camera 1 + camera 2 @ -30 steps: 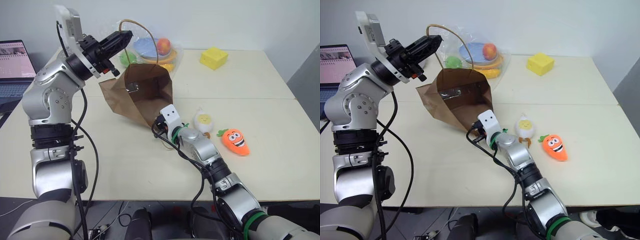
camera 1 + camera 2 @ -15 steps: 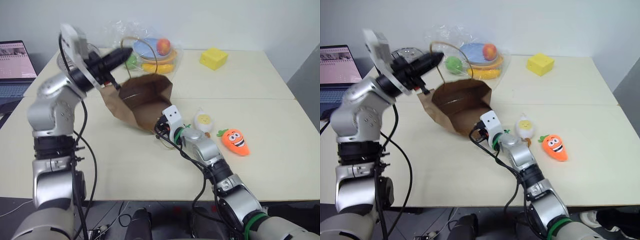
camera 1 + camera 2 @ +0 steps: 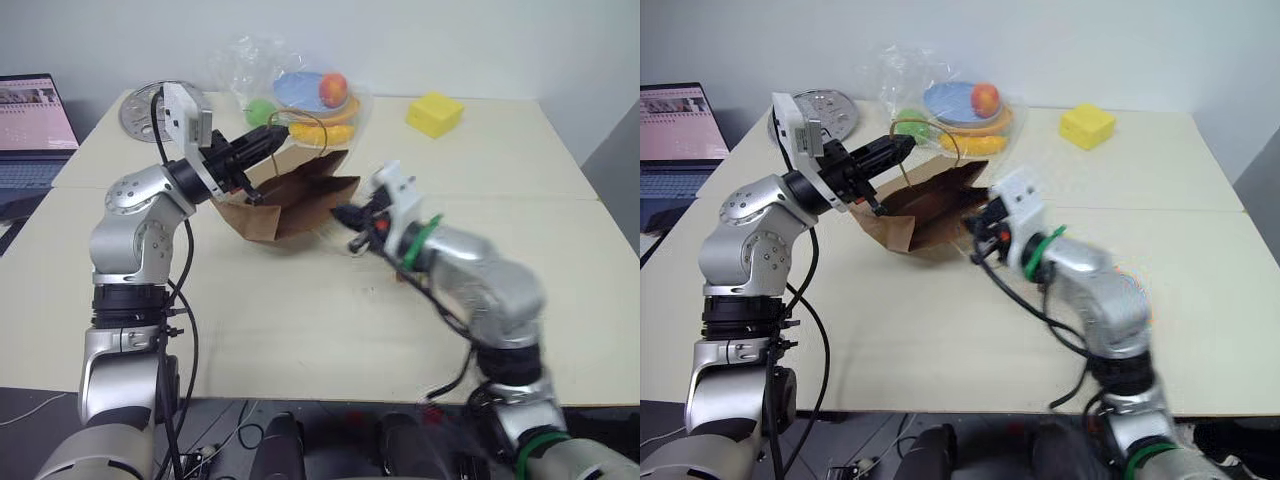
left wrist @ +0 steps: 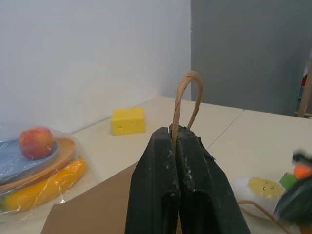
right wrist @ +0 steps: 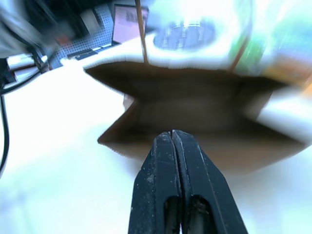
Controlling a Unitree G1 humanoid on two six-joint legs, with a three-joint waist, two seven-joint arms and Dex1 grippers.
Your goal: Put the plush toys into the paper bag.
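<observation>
Paper bag lies slumped on the table, mouth facing the right gripper, whose fingers are pressed together on nothing just short of the opening. Left gripper pinches one cord handle, the loop rising past its fingertips. White egg toy lies beyond the left fingers (carrot toy not discernible).

Lab: pale table, laptop.

Matt brown kraft paper bag creasing; thin tan cord handle twisting roughly; glossy clear plastic wrap glinting over fruit; smooth matt cream tabletop lying.
</observation>
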